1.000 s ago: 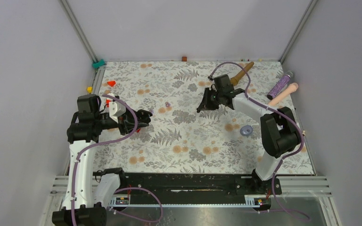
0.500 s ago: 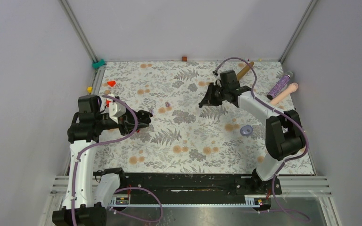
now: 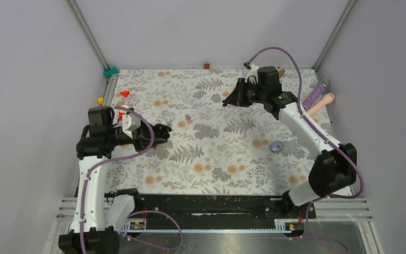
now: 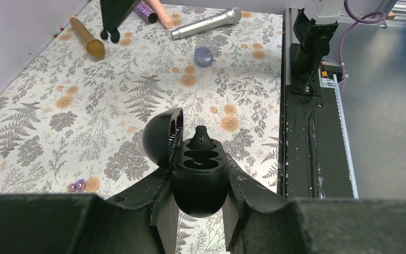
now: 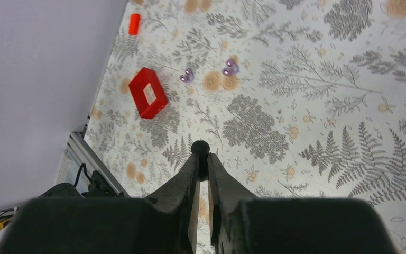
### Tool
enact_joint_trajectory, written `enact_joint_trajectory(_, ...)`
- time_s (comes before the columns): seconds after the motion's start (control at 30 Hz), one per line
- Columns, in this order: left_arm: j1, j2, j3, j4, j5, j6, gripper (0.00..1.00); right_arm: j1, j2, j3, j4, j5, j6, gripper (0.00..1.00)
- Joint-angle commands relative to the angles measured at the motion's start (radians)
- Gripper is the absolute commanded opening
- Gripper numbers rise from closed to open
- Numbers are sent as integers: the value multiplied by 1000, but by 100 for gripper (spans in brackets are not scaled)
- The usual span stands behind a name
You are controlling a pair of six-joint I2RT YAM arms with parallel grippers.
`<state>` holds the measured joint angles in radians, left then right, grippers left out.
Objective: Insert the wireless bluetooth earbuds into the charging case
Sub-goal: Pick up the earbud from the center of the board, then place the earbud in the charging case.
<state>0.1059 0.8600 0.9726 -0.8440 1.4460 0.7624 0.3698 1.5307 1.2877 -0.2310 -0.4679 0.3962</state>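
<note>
Swung farther back, right pincer [image 5: 201, 160] pinches a black earbud [image 5: 200, 146]; left pincer [image 4: 198, 200] clamps the open charging case [image 4: 199, 177].

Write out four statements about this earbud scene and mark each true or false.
1. The left gripper holds the black charging case with its lid open. True.
2. The right gripper pinches a pale purple earbud. False: a black earbud sits between its fingertips.
3. Two pale purple earbuds lie on the floral mat. True.
4. Both pale purple earbuds are inside the red tray. False: they lie on the mat beside it, apart from it.
</note>
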Motion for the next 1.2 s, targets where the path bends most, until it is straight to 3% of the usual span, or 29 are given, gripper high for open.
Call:
enact_joint_trajectory(0.0, 7, 19, 6, 27, 71, 21, 0, -2, -92, 86, 4, -62, -41, 13)
enact_joint_trajectory(0.37, 5, 25, -2, 28, 94, 22, 0, 57, -198, 137, 61, -127, -43, 13)
enact_joint_trajectory(0.6, -6, 50, 8, 24, 92, 15, 0, 112, -213, 165, 48, -273, -43, 13)
enact_joint_trajectory(0.93, -223, 178, 71, 23, -59, -21, 0, 183, -266, 107, 96, -413, -87, 15)
enact_joint_trajectory(1.17, -285, 237, 89, 26, -75, -22, 0, 213, -279, 63, 131, -471, -96, 16)
